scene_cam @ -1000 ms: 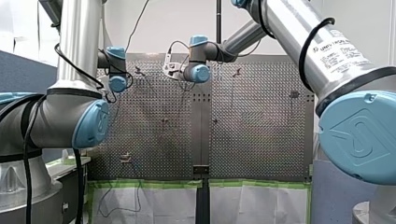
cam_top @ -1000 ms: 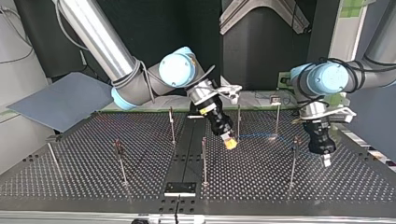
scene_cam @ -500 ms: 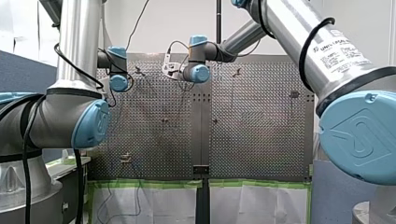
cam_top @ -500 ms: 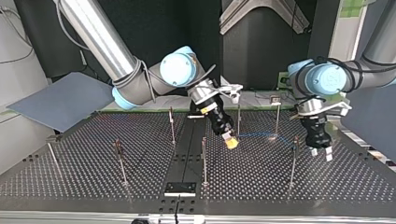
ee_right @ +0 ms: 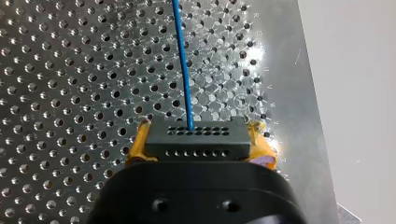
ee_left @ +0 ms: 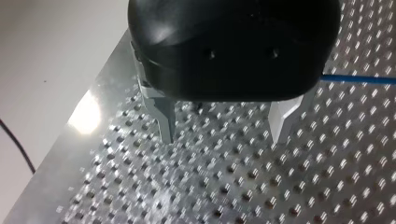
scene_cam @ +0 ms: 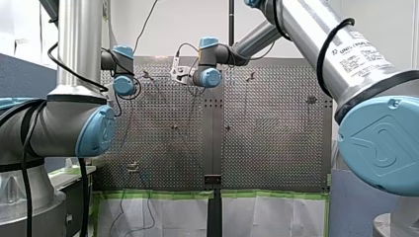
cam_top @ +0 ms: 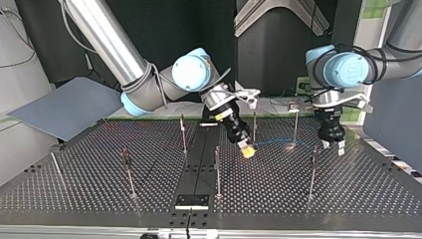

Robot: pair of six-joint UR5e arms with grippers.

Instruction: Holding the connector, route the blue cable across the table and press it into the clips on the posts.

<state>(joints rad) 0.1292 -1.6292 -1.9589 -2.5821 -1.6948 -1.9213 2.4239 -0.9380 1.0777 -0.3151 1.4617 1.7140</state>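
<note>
The right gripper [ee_right: 201, 138] is clamping the boxy black connector [ee_right: 196, 145], its thin blue cable [ee_right: 183, 65] running straight ahead. The left gripper [ee_left: 225, 125] is gaping, seemingly empty.

In the top view my right gripper [cam_top: 247, 151] sits just right of the table's [cam_top: 99, 184] middle, with the connector [ee_right: 195, 140] between its fingers. The cable [cam_top: 271, 141] runs from it rightward over the table, in front of a far post [cam_top: 295, 127], towards my left gripper [cam_top: 332, 147], which hangs just beside a nearer post [cam_top: 312, 172].
</note>
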